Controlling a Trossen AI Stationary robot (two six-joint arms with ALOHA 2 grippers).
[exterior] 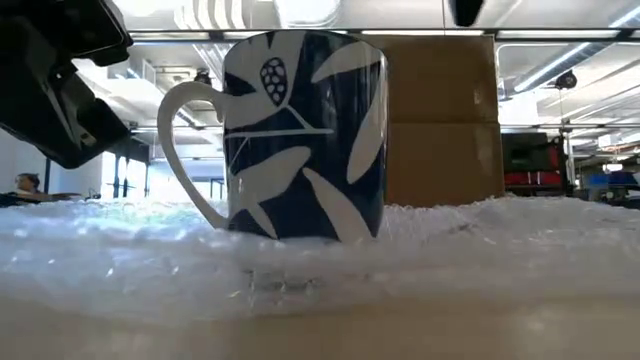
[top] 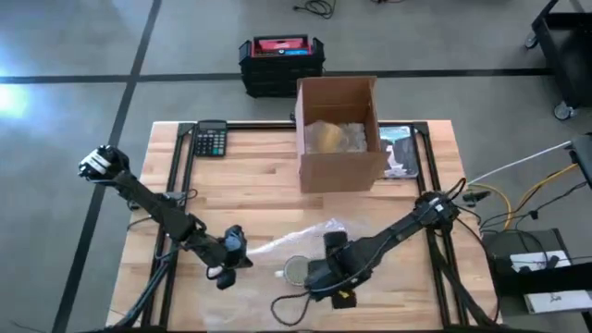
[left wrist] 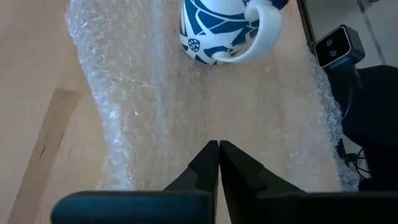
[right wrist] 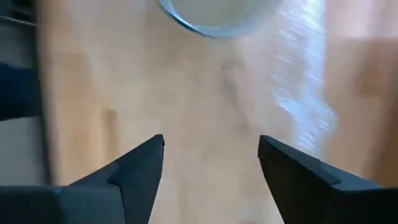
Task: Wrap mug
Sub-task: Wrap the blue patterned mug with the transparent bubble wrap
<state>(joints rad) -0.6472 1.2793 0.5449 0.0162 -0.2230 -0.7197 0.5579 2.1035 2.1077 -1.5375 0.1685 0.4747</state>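
High view shows the mug (top: 298,269) standing upright on a sheet of bubble wrap (top: 277,245) near the front of the table (top: 250,176), between the two arms. The right gripper (top: 326,275), fingers spread wide, sits just beside it and is the nearer one; the left gripper (top: 225,266), fingers pressed together above the wrap, lies farther off. Its handle points toward the left gripper. It is white with dark blue leaf shapes.

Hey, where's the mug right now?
The mug stands upright on the bubble wrap near the table's front edge in the high view, between the left gripper and the right gripper.
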